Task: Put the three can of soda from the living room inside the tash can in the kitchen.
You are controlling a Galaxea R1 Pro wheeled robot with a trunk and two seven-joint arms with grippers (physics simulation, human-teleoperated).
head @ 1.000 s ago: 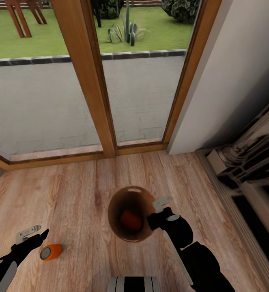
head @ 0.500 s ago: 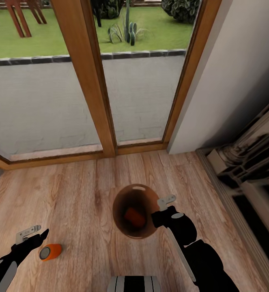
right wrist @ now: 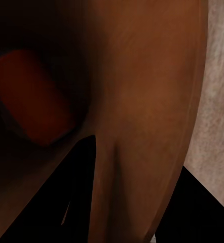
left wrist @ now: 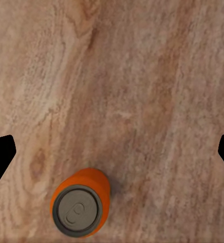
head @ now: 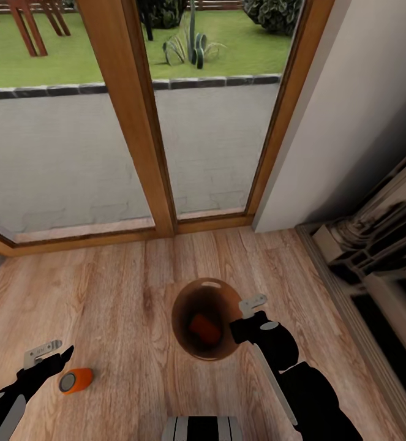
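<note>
Glossy brown lines the round trash can [head: 210, 294], which sits on a wood plank floor [head: 123, 288] with an orange soda can [head: 203, 328] inside. The right gripper [head: 239, 318] clamps the bin's rim. The left gripper [head: 49, 355] hangs spread wide, empty, just beside a second orange can [head: 76, 380] standing upright. No lettering is legible.

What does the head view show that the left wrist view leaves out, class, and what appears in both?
Head view alone: the bin with an orange can inside, the right tool gripping its rim, the glass doors and the garden beyond.

Left wrist view alone: a close look down on the silvery top of the can standing on the floor, between the open left tool's dark fingertips.

Both: that orange floor can and the wood plank floor.
</note>
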